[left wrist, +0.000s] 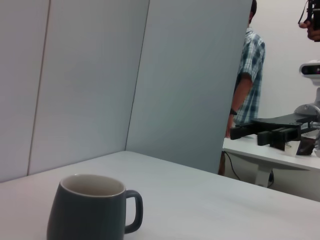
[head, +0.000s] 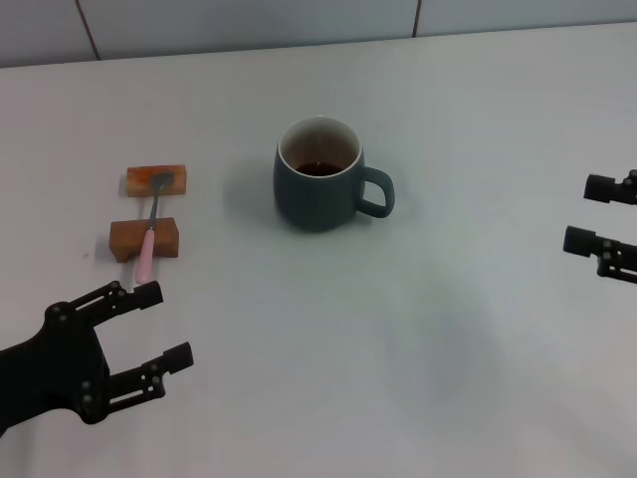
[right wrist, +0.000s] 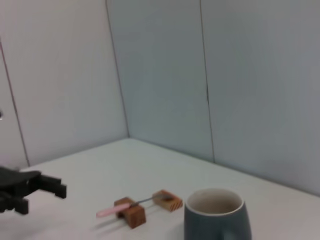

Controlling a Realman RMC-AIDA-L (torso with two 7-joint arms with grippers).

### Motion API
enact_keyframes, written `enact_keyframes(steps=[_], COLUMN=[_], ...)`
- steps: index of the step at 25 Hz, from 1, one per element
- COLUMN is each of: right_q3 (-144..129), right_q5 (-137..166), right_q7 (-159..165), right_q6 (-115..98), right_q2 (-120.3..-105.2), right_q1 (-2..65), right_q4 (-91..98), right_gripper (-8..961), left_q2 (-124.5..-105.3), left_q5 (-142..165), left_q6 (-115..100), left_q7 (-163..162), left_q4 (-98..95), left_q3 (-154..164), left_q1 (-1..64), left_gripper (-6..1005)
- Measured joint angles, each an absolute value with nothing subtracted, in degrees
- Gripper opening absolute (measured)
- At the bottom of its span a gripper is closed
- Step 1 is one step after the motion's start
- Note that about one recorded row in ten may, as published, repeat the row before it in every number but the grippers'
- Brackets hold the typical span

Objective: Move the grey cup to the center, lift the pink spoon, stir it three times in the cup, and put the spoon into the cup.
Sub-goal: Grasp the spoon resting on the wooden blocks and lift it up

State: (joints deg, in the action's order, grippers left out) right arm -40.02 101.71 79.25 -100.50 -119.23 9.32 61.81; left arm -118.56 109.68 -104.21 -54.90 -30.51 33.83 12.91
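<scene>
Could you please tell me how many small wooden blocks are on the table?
2. The farther block supports the pink spoon at its bowl end; the nearer block holds the handle, both to the left of the grey cup.

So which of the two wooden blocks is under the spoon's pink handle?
The darker block, nearer the open left gripper. The paler block holds the pink spoon bowl.

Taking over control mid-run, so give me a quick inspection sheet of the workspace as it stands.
Surface: white table, nothing spilled.
Grey cup: upright near centre, handle toward the robot's right, dark liquid inside.
Pink spoon: lying across two wooden blocks, untouched.
Clutter: nothing seen beyond the blocks.
Left gripper: open, just short of the spoon's handle end.
Right gripper: open, at the table's right edge, holding nothing.
Cables: one hanging at a far desk.
Surroundings: grey wall panels; person standing behind them.
</scene>
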Motion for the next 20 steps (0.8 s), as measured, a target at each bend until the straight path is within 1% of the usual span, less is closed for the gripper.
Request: enact_keyframes(steps=[9,12,15,16,20], right_q3=[-40.2,-40.3,-40.3,-40.3,-40.3], right_q5=[103.0,103.1,103.2,103.2,103.2], right_q7=[79.5,79.5,79.5,79.5,79.3], right_q6=[-100.8,-100.6,-100.6,-100.5,-100.3], right_q2=[-119.31,-119.36,-119.36,-119.36,-119.36], right_q1=[9.1,9.2,9.3,9.3,9.2], right_q4=[62.3,61.9,61.8,61.6,61.2], right_gripper=[674,680,680,680,680], left_q2=[-118.59,-118.5,-118.47,-118.48,-118.48], left_q5=[108.3,106.1,105.9,105.7,105.7], left_q6=[-100.2,-98.3,-98.1,-96.9,-96.3], left_q7=[-56.9,-58.8,-59.2,-59.7,-59.9], left_q4=[-26.5,-18.9,-17.0,-11.3,-8.9], left_q3=[31.5,27.1,26.0,21.8,20.1], left_q1=[13.2,14.0,14.1,14.2,14.1], left_gripper=[784,784,784,784,784])
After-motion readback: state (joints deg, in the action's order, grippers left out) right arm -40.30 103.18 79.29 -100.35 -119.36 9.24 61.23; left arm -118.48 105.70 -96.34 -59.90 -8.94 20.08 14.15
